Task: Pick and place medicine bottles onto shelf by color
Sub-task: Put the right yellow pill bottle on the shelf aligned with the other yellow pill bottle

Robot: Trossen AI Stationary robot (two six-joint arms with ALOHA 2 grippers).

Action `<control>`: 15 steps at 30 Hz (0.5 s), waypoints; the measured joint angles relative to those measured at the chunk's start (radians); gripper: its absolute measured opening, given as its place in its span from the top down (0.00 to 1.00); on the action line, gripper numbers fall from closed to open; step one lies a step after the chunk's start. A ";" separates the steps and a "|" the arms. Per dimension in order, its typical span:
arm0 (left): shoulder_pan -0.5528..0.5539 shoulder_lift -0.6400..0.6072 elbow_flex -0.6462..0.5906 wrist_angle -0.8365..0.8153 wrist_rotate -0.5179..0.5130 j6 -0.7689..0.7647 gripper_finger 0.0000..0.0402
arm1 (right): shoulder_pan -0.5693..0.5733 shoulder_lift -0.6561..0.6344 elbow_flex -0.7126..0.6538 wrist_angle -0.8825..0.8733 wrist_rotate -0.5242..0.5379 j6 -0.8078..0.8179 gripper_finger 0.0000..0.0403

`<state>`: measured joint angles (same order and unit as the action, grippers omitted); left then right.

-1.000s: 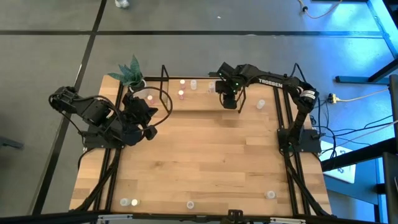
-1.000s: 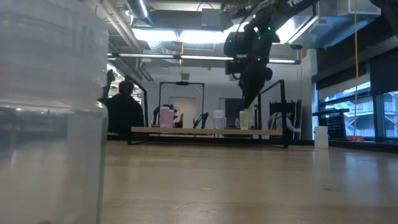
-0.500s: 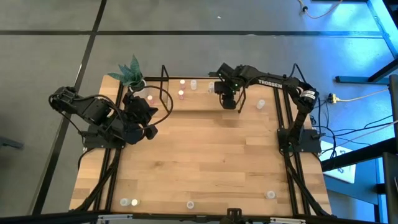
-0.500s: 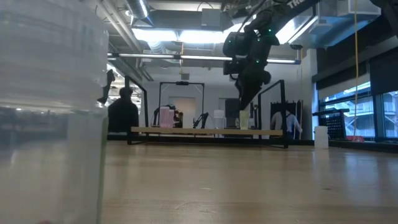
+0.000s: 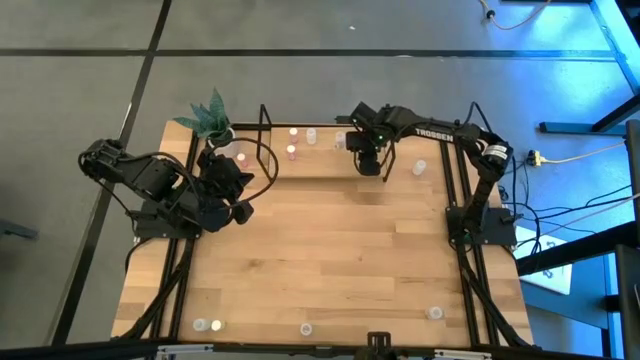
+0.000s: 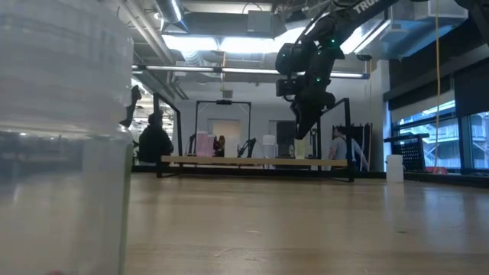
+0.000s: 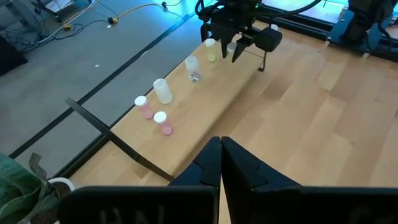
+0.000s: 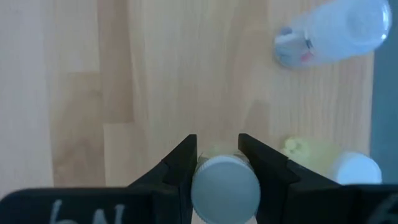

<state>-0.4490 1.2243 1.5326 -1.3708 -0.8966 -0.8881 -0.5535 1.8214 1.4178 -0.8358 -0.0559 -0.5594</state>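
High view. Desk, light wood. Shelf along the far edge, black rod frame. Right hand poised over the shelf's right half. Left hand parked near the desk's left side, short of the shelf. Pink bottles stand toward the shelf's left; four loose bottles wait along the near edge. Potted plant at the far left corner.

Low view. Right hand hangs above the shelf board; people are visible in the room behind.

Left wrist view. Left hand pressed together, empty. Pink pair at one end of the shelf, yellow-green bottle just beside the right hand.

Right wrist view. Right hand pinching a white-capped bottle above the board. A yellow-green bottle stands close by; another bottle stands upright.

Risks, judged: the neighbour is near, so a finger may clip it on the way down; releasing too high could topple the held bottle; a cylinder knocked on its side may roll off the shelf.
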 joint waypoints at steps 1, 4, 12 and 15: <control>0.000 0.000 0.000 0.000 0.000 0.000 1.00 | -0.002 0.000 0.000 -0.001 0.001 0.000 0.71; 0.000 0.000 0.000 0.000 0.000 0.000 0.99 | -0.007 0.000 0.000 0.000 -0.003 -0.006 0.71; 0.000 0.000 0.000 0.000 0.000 -0.001 1.00 | -0.026 0.000 0.000 0.010 -0.093 -0.013 0.71; 0.000 0.000 0.000 0.000 0.000 -0.002 0.99 | -0.031 0.000 -0.013 0.029 -0.096 -0.014 0.71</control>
<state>-0.4488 1.2243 1.5326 -1.3705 -0.8967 -0.8898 -0.5844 1.8211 1.4046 -0.8068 -0.1515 -0.5738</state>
